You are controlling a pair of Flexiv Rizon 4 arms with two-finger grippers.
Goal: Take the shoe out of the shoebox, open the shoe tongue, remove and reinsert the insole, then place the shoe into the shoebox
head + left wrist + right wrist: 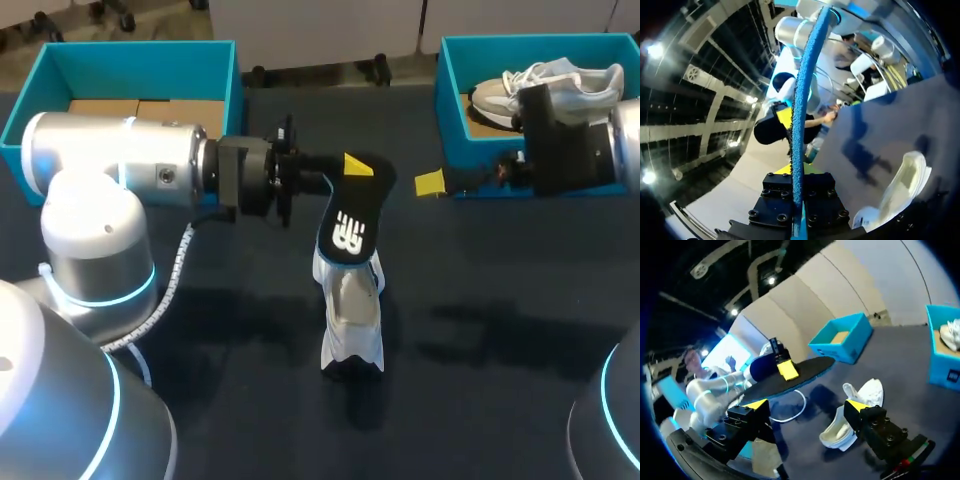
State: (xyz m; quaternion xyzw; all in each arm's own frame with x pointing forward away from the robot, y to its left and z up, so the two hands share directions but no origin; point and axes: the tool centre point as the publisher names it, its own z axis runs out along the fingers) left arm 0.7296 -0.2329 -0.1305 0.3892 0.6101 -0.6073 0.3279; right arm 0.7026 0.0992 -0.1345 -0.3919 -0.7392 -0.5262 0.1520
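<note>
Left pincer (352, 172) pinches the insole (348, 232), its tip still clear of the shoe (350, 325); feed it straight down, with the spread right pincer (806, 407) touching nothing.

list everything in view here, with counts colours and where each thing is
left shoebox: 1, teal, table's far left, cardboard floor showing
right shoebox: 1, teal, table's far right, holds a shoe
boxed shoe: 1, white and grey, lying in the right shoebox
loose shoe: 1, white, middle of the table, below the insole
insole: 1, black top, blue edge, held above the loose shoe
table: 1, dark
left end effector: 1, yellow tips, shut on the insole
right end effector: 1, yellow tips, open, holding nothing, by the right shoebox's front wall
</note>
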